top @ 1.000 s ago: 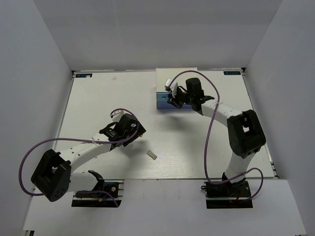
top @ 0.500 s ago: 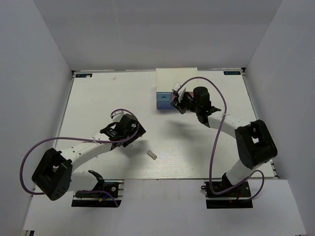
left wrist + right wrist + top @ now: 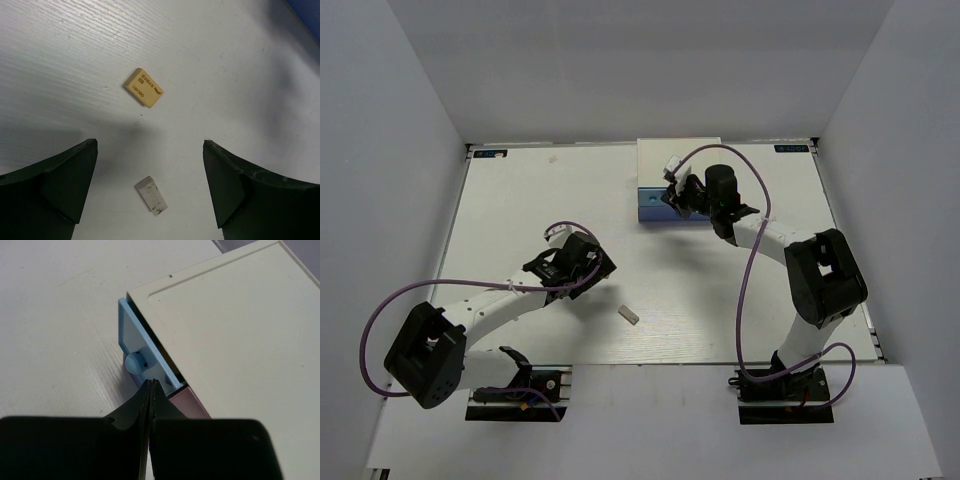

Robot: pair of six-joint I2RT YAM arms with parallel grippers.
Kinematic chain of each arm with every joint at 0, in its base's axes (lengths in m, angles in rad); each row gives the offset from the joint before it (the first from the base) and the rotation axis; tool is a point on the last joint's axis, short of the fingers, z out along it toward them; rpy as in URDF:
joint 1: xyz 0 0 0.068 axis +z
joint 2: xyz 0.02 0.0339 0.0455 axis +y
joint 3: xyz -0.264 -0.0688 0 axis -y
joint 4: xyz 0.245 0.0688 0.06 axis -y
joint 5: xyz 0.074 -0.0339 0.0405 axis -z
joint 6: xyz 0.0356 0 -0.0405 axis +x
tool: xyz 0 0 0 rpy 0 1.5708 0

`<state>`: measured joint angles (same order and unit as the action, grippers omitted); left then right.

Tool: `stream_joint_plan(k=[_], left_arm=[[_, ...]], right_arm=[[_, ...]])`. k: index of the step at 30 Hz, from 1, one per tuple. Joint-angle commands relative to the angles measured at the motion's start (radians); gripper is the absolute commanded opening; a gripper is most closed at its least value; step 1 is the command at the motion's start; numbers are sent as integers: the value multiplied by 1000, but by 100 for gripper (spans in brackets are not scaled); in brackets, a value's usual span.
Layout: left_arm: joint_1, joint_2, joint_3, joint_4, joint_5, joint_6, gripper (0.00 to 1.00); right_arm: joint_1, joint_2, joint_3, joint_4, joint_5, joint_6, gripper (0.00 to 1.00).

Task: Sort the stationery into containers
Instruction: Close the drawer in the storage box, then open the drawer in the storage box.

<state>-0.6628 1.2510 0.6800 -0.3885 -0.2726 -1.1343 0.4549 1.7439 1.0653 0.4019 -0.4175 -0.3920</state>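
- Since half a second ago the right arm's elbow has swung back in and the right gripper [image 3: 151, 386] has come up close to the drawer front. The left arm and the pale eraser on the table have not shifted.
- The right gripper's jaws are pressed together with nothing between them. Their tips sit just below the small round knob [image 3: 134, 361] of the light blue plastic drawer [image 3: 134, 332].
- That drawer stands slightly out from the white boxy desktop drawer unit [image 3: 225, 315]. A pink drawer [image 3: 192, 405] shows beside it. What is inside either drawer is hidden.
- The left gripper [image 3: 149, 147] hovers over the white table [image 3: 520, 220] with its jaws spread wide and empty.
- Still loose on the table are a small tan rectangular eraser block [image 3: 143, 88] and a small greyish-white eraser block [image 3: 151, 195]. They lie apart from each other, the grey one nearer the spread fingers.
- No highlighter markers show in any view, so the task looks well along. At least these two erasers are left to sort, well apart from the drawer unit.
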Motion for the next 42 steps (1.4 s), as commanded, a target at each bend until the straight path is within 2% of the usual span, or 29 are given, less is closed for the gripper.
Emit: stream_joint_plan(k=[1,6,11,12,16,18,19,20,22,23,24,26,28,31,32,33,34,37,42], left_arm=[[5,-22,1,0,-10,-5,96],[5,-13,1,0,-10,-5,96],[5,-13,10,0,-10,-5,96],[5,-13,10,0,-10,-5,96],[5,-13,10,0,-10,-5,96],[5,-13,10,0,-10,-5,96],[5,-13,10,0,-10,-5,96],[5,-13,10,0,-10,-5,96],[5,-22,0,0,-10,-5,96],[5,-22,0,0,-10,-5,96],[5,-22,0,0,-10,-5,96],[5,-22,0,0,-10,-5,96],[5,-22,0,0,-1,-5,96],[5,-22,0,0,0,-5,96],[5,-22,0,0,0,-5,96],[5,-22,0,0,0,-5,96],[5,-22,-10,-10,0,-5,96],[5,-32,-19,-10,0,-24,95],[5,-41,-19,-20,0,-24,95]], right_arm=[[7,-1,10,80,68,19,0],[7,-18,-34,147,135,35,0],[7,-18,-39,160,138,65,0],[4,-21,-31,143,64,74,0],[1,-58,-59,58,-72,48,0],[4,-72,-94,71,-70,70,17],[-1,-99,-152,101,-58,80,31],[1,-110,-172,112,-25,125,54],[-1,-136,-229,127,25,162,74],[-2,-141,-240,123,63,226,88],[-5,-152,-263,123,103,257,90],[-4,-168,-287,100,147,333,90],[-5,-169,-295,81,229,491,90],[-19,-153,-284,32,331,654,74],[-27,-153,-310,60,341,683,66],[-31,-152,-321,75,351,753,52],[-33,-147,-324,98,362,777,48],[-39,-109,-320,107,375,879,45],[-44,-66,-327,193,345,959,44]])
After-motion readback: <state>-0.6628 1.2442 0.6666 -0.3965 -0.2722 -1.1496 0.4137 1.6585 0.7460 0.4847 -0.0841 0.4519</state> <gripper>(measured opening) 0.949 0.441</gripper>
